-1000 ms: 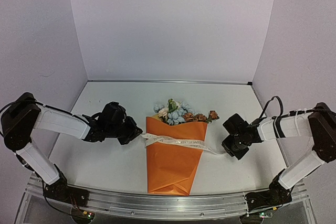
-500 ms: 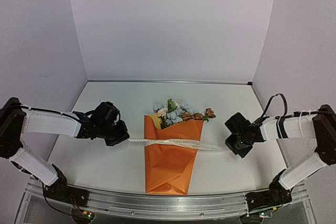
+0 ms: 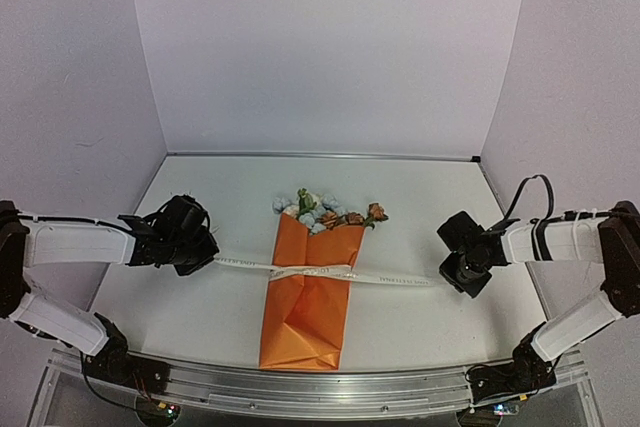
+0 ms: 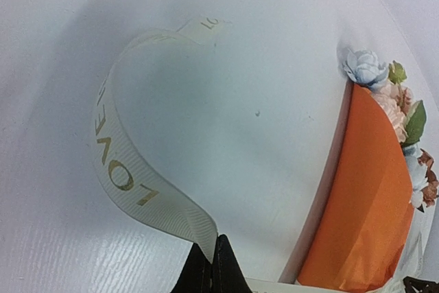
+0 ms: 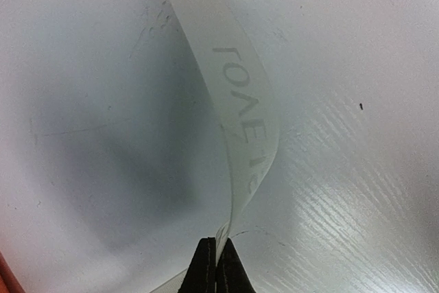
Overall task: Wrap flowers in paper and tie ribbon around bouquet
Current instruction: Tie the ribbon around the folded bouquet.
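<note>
The left gripper (image 3: 204, 259) and right gripper (image 3: 452, 273) each pinch shut on an end of the ribbon (image 3: 385, 277), stretched between them across the waist of the bouquet (image 3: 305, 292) on the worktop (image 3: 440, 197). Pulling harder could slip the ribbed, floppy cream strip from either pinch, or crush and drag the cone of thin, creased orange paper (image 3: 298, 332) and its soft fabric flowers (image 3: 322, 210).

Rig inventory, as I see it on my screens: left arm (image 3: 75, 244), white shells on the links, black joint housings; right arm (image 3: 565, 241), same white and black; one black cable (image 3: 528, 192) arching above its forearm, thin white ties banding that link; left gripper (image 4: 211, 267) and right gripper (image 5: 217, 264), matte black tapered fingertips; black bases (image 3: 112, 359), a small green light beside each.
</note>
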### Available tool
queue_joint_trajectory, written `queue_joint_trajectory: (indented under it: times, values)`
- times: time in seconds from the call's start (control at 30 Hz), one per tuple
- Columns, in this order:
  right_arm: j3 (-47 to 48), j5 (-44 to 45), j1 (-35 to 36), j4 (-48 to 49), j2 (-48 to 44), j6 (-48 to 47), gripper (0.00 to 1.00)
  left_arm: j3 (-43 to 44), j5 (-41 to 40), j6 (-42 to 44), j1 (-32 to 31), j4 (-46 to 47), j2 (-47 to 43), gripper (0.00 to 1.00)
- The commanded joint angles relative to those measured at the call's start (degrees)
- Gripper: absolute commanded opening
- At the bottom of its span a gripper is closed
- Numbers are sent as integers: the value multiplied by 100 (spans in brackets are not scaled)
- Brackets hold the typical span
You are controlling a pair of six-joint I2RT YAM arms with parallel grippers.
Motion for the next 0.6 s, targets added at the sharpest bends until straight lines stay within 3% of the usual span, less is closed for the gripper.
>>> queue_joint_trajectory:
  times: [0.0, 0.13, 0.23, 0.57]
  values:
    - [153, 285, -211, -437, -85, -317, 0, -243, -301, 101, 314, 37, -265, 0]
    - [267, 278, -380, -533, -39, -569, 0, -530, -59, 122, 740, 266, -346, 0]
    - [271, 199, -648, -588, -38, -744, 0, -743, 316, 220, 1408, 405, -281, 0]
    - [173, -71, -2188, -996, -514, -1138, 0, -702, 1807, 730, 4149, 876, 207, 0]
